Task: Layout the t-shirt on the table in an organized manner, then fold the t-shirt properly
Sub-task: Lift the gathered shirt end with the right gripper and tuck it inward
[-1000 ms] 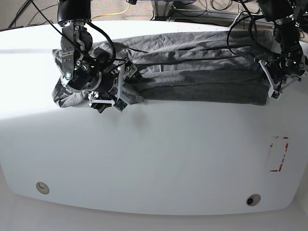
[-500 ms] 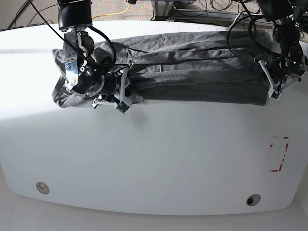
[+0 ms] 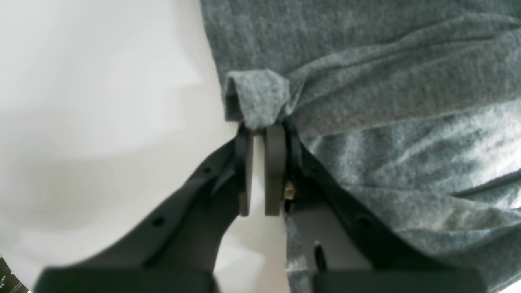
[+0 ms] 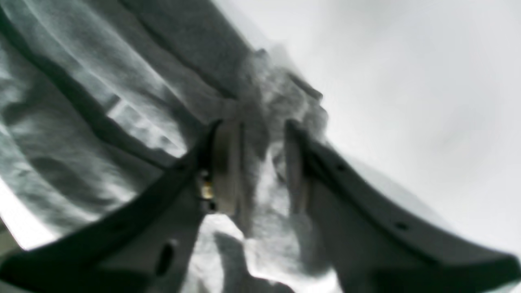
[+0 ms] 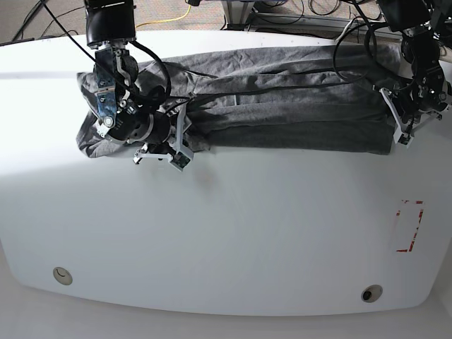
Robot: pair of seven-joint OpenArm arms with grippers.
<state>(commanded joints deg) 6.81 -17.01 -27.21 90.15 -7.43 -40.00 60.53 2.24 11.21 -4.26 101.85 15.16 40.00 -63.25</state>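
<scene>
The t-shirt [image 5: 282, 99] lies as a long, wrinkled grey band across the far part of the white worktop [image 5: 226, 233], running from about 9 o'clock to 3 o'clock in the base view, with several lengthwise folds and a bunched end at 9 o'clock.

The left end effector [image 3: 260, 134] sits at the cloth's 3 o'clock end. Its wrist view shows the two dark pads [image 3: 274, 171] drawn nearly together, clenched on a small folded tab of the shirt's corner, which sticks out just past the tips; bare worktop lies toward 9 o'clock of the pads and cloth toward 3 o'clock.

The right end effector [image 4: 256, 138] is over the bunched end, near the shirt's front edge. Its wrist view is blurred, yet a ridge of grey cloth stands between the two fingers [image 4: 226, 162], which are set a little apart and have not yet grasped that fold.

At 4 o'clock on the worktop is a red-tape rectangle [image 5: 408, 226]. Two round grommet holes [image 5: 371, 292] sit along the near edge, at 7 and 5 o'clock.
</scene>
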